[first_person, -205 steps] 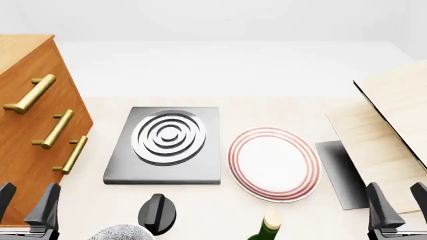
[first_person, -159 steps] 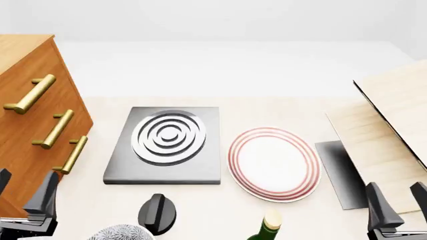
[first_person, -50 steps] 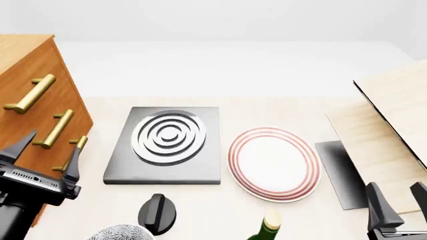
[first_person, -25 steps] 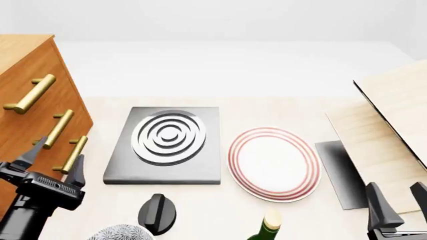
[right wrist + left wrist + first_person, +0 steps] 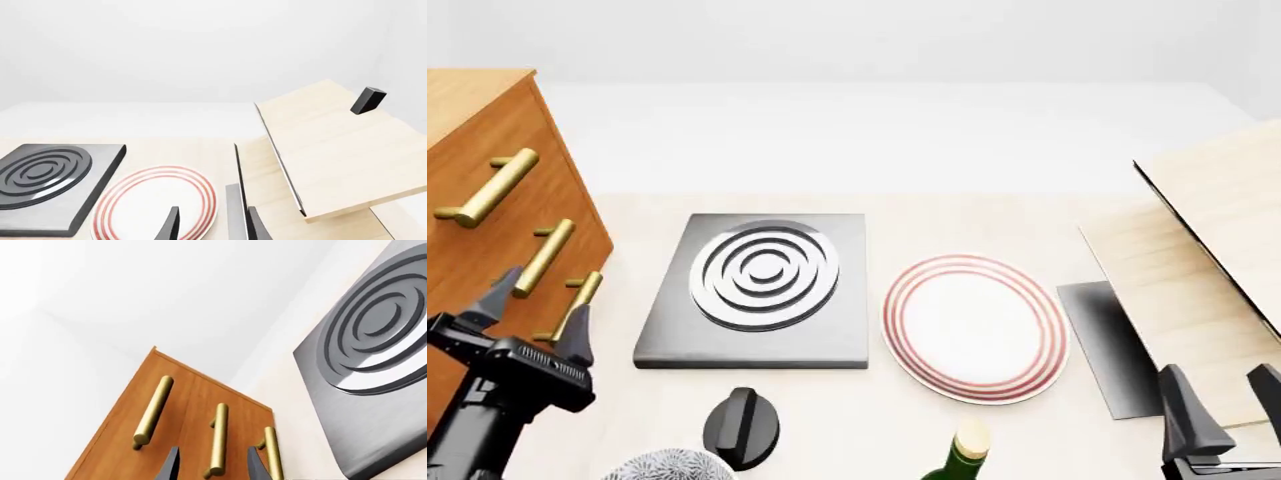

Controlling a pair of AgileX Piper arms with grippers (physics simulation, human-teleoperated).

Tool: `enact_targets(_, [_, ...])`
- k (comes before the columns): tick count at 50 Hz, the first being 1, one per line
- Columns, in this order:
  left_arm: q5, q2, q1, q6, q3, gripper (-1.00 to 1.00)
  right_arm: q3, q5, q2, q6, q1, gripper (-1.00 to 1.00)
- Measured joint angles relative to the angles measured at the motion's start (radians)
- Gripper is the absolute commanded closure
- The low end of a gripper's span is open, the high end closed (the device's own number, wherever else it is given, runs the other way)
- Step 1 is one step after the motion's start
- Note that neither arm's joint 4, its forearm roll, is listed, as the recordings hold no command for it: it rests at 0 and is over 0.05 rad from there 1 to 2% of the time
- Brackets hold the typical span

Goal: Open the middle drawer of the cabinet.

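Approach stage, looks like: the left gripper point(image 5: 531, 304), fingers spread wide, is lined up on the middle drawer point(image 5: 510, 262) handle, which needs straddling, clamping, then pulling.

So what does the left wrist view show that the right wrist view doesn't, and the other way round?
Only the left wrist view shows the cabinet with its three brass handles, the middle drawer handle lined up between the open left gripper fingertips, not yet gripped. Only the right wrist view shows the red-ringed plate, the pale wood board with a small black block on it, and the open right gripper. Both show the grey slab with concentric rings and the light tabletop.
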Motion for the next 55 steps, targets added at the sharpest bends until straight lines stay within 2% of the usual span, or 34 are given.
enact_targets(24, [0.000,0.079,0.020,0.061,-0.039,-1.00,0.000,0.000,0.000,0.000,0.000,-1.00])
enact_targets(55, [0.000,0.178,0.058,0.083,-0.086,-1.00,0.000,0.000,0.000,0.000,0.000,-1.00])
